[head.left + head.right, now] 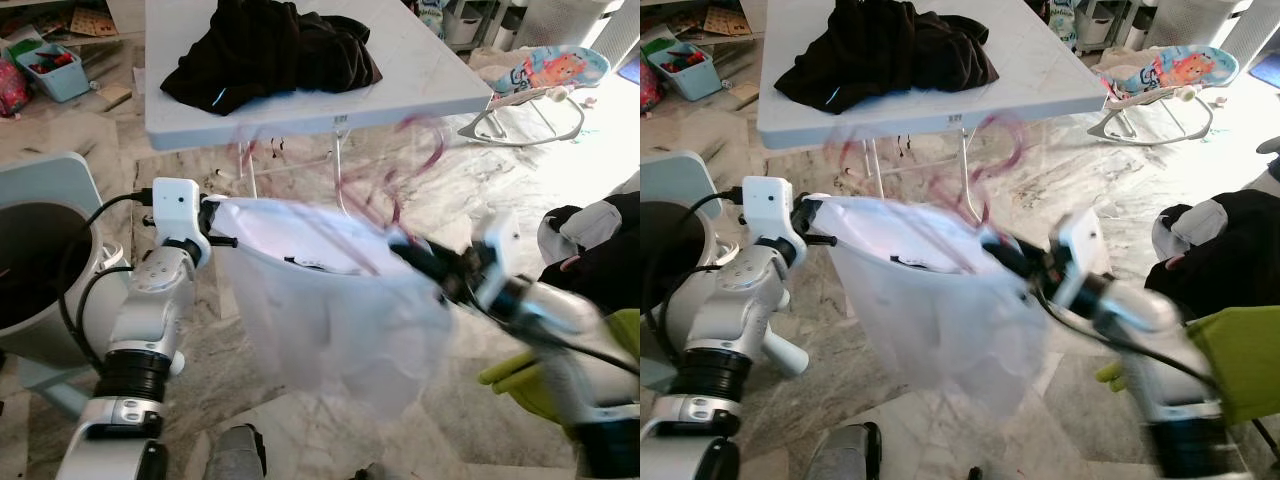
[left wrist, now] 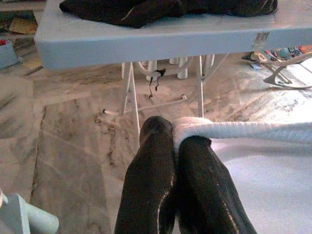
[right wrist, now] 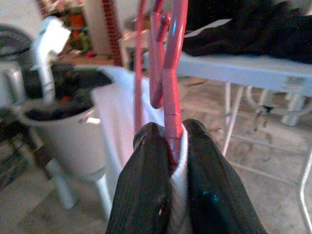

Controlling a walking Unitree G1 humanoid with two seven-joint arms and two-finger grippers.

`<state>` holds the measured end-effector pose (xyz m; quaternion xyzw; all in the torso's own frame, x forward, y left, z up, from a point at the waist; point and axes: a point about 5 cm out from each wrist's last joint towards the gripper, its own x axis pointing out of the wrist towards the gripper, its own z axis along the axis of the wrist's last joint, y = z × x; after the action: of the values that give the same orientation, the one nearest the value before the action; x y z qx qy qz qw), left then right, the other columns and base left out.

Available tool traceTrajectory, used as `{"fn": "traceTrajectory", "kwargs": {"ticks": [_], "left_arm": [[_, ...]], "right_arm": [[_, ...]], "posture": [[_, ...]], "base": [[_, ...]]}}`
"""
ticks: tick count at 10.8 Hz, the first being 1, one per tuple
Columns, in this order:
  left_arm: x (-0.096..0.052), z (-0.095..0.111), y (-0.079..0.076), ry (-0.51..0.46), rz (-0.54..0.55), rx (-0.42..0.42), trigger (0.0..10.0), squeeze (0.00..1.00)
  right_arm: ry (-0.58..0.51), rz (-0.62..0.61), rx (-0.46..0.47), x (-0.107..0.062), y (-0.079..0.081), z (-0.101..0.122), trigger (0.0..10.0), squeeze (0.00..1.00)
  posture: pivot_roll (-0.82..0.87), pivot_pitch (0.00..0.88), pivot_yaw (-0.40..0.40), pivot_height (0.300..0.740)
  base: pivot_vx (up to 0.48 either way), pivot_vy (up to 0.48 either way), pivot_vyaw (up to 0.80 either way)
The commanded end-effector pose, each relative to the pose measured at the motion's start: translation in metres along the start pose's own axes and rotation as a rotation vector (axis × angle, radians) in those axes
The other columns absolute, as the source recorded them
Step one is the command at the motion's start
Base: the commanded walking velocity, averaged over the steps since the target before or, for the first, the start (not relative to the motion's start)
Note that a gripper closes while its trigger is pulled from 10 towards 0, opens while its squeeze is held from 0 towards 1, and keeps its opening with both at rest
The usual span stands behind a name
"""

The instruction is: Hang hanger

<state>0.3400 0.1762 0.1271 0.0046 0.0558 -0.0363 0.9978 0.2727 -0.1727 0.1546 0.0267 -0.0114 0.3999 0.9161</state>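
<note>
The red plastic hanger (image 3: 168,73) stands roughly upright in the right claw (image 3: 170,146), its hook end uppermost and its long axis running up from the black fingers toward the underside edge of the white folding tabletop (image 1: 420,70). In the head views it shows as a blurred loop of red lines, rising in front of that tabletop's near edge and metal legs. A white cloth garment (image 1: 330,310) hangs with it: one part of its edge is pinched together with the hanger between the right claw's fingers (image 3: 146,185), which are closed on both, and the opposite corner is clamped in the left claw (image 2: 173,141), whose fingers are closed tight on a rolled white hem. The garment is stretched between the two claws and sags below them like a shallow bag, over the marbled stone floor (image 1: 300,420) in front of the tabletop.

On the tabletop lies a heap of black clothing (image 1: 270,50), well apart from the hanger. To the robot's left of the tabletop, beside the left arm, stands a pale round tub (image 1: 40,270) with a dark inside. To the robot's right of the tabletop, farther off, a colourful baby bouncer (image 1: 540,85) sits on the floor.
</note>
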Motion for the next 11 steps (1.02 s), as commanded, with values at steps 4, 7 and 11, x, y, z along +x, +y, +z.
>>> {"fn": "traceTrajectory", "kwargs": {"ticks": [4,7,11], "left_arm": [[-0.013,-0.011,-0.056,0.025,-0.183,-0.003,0.0,0.00],[-0.035,-0.040,-0.098,0.154,-0.460,0.152,0.0,0.00],[-0.055,-0.061,-0.097,0.249,-0.550,0.239,0.0,0.00]], "right_arm": [[-0.273,-0.336,0.247,0.029,-0.012,0.032,10.0,0.00],[-0.319,-0.360,0.256,0.047,-0.003,0.042,10.0,0.00],[-0.375,-0.455,0.306,0.042,-0.029,0.055,10.0,0.00]], "posture": [[-0.02,0.059,-0.039,0.740],[-0.02,0.057,-0.033,0.740],[-0.01,0.062,-0.042,0.740]], "base": [[0.000,0.000,0.00],[0.000,0.000,0.00],[0.000,0.000,0.00]]}}
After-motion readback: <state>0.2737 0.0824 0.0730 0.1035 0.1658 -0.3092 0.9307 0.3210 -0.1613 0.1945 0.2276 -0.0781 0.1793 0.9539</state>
